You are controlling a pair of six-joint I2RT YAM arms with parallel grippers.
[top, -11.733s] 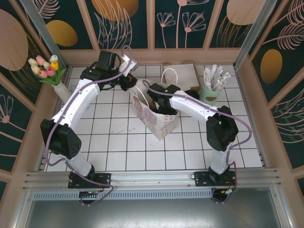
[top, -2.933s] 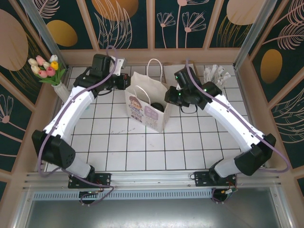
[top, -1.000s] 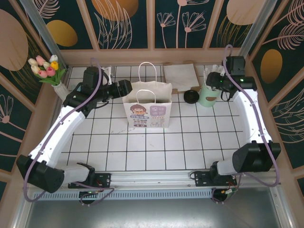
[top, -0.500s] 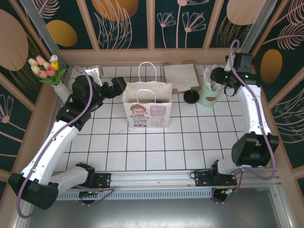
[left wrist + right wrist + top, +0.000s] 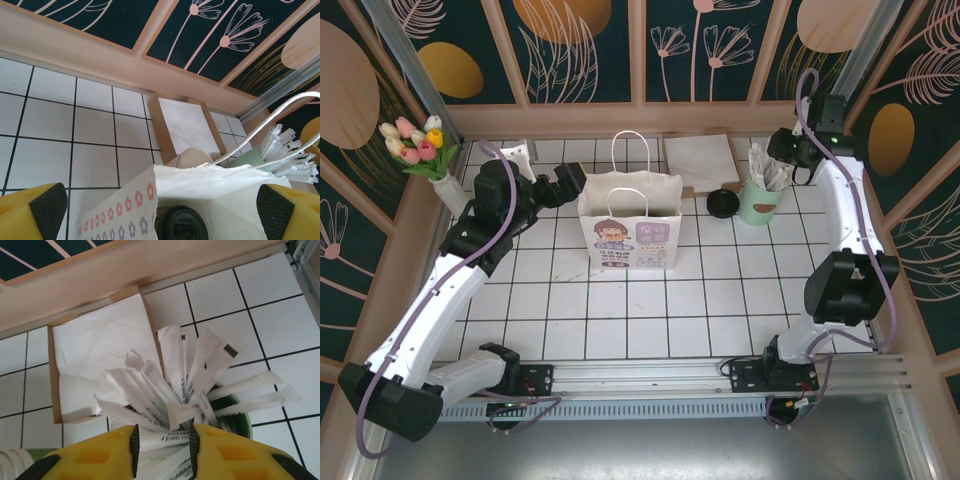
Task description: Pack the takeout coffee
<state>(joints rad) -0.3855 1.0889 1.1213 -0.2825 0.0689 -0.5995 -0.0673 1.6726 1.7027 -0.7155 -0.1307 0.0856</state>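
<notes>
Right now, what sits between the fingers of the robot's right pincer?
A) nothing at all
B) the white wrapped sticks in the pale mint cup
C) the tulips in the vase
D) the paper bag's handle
B: in the right wrist view the right pincer has its yellow fingers on either side of the white wrapped sticks that fan out of the pale mint cup.

Paper bag [image 5: 630,225] stands left of stick cup [image 5: 760,203]; tray [image 5: 700,158] behind both.
</notes>
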